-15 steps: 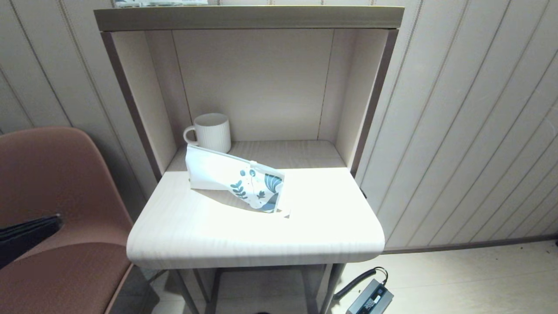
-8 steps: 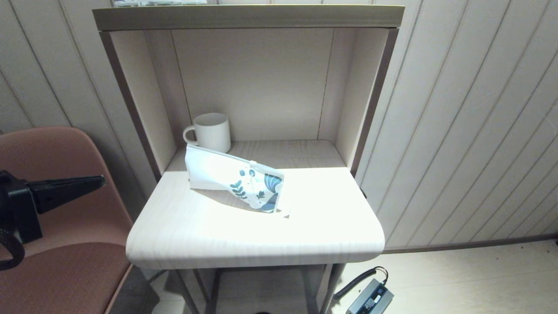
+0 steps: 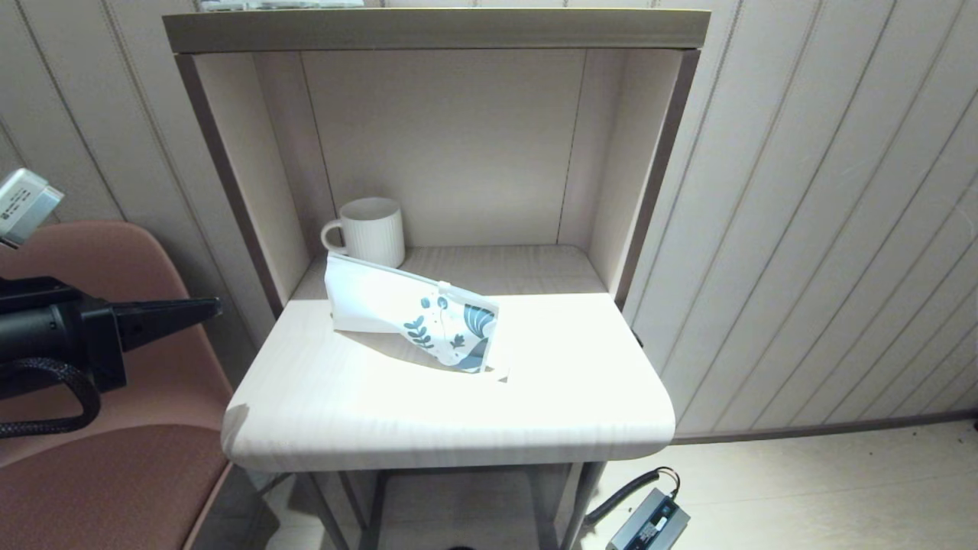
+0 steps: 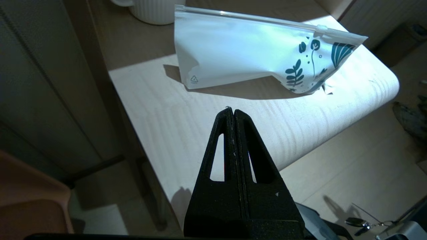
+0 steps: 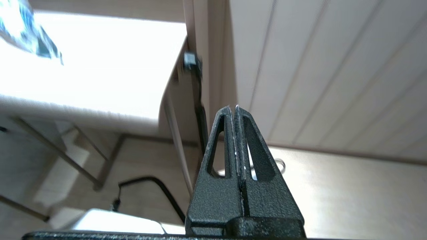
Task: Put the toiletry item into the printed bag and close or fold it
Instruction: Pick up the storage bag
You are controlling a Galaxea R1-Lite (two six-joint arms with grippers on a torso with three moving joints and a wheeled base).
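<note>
Nearest the robot, off the table's left edge and above the brown chair [image 3: 92,473], the left gripper [image 3: 218,307] points toward the table with its two black fingers pressed flat together and nothing between them; the left wrist view shows its tip [image 4: 232,111] over the pale wooden table [image 4: 186,126], short of the bag. Out of the head view, the right gripper [image 5: 233,107] is likewise pinched closed and empty, hanging above the level of the table's right-hand corner before the panelled wall [image 5: 333,66]. On the tabletop [image 3: 428,412], toward its rear left, stands the printed bag [image 3: 409,312]: a soft white pouch propped on its lower edge, leaning, with a clear zip strip and slider along the top (slider near the patterned end) and dark blue leaves and flowers printed at its right end. Just behind it, in the shelf recess, sits a white ribbed mug [image 3: 369,231], handle to the left.
</note>
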